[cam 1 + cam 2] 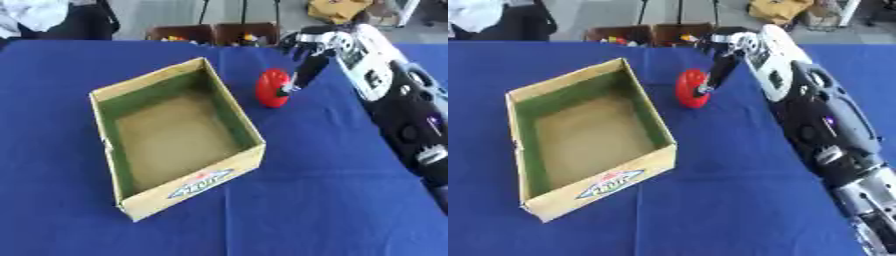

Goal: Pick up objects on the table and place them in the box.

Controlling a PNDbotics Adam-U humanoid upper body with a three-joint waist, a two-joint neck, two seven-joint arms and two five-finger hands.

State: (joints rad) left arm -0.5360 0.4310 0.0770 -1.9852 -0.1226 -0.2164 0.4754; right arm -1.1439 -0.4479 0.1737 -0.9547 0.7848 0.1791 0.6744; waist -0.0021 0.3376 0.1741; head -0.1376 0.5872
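One red object, one open box, one hand at work

Blue cloth covers the worktop (306, 200) from the near edge to the far edge, smooth and flat. Beyond its far edge, along the top of the frame, lies a grey floor with thin dark stand legs, two brown crates (214, 33) holding small coloured items, a yellowish bundle at the upper right, and something white over dark at the upper left.

The cardboard box (197, 182) sits left of centre, turned askew, its top open. Its inner walls are green, its floor is plain brown, and a blue and white label shows on the near outer wall. Nothing lies inside it.

The red object (272, 88), rounded and glossy, stands on the cloth just beside the box's far right corner, apart from the wall.

The right arm comes in along the right side of the frame, black and silver, reaching toward the upper centre. The right hand (730, 50) hangs over the red object, and its dark fingers (306, 70) point left; only the thumb points down, its tip at the object's right side. Whether the thumb presses on it or only rests against it cannot be told.
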